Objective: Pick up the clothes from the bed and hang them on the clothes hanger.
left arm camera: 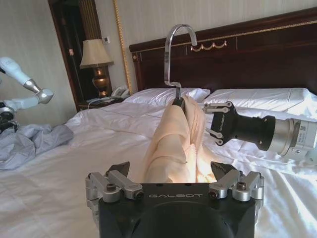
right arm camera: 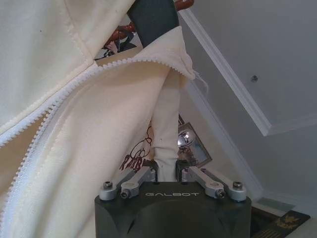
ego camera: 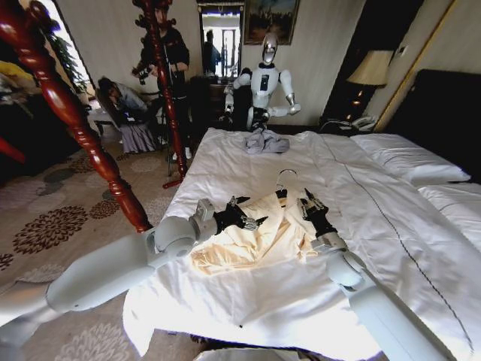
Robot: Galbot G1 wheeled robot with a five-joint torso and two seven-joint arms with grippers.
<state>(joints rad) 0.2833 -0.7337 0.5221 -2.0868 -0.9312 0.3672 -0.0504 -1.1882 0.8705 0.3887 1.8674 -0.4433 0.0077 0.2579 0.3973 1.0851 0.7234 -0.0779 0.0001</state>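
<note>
Head view: 2 grippers are meeting at the clothes (ego camera: 252, 233) over the bed (ego camera: 225, 301).
Left gripper (left arm camera: 173, 174): jaws spread around soft cream folds.
Right gripper (right arm camera: 168, 171): pinching a zippered edge.
Clothes hanger (left arm camera: 174, 54): silver hook is rising above.

The sweatshirt (ego camera: 252, 233) is being held up over the bed (ego camera: 248, 301), near its foot edge and slightly toward my left side. It is pale cream-yellow, of soft fabric, and in my right wrist view it is showing a white zipper (right arm camera: 74, 94) running along an open front edge. In my left wrist view it is hanging in a narrow draped fold (left arm camera: 171, 148) from the hanger (left arm camera: 174, 59). The hanger's silver hook is standing upright above the fabric, and its black neck is sitting at the top of the fold. The bed is wearing white sheets crossed by a thin dark stitched line, with white pillows (ego camera: 409, 158) lying at its head.
</note>
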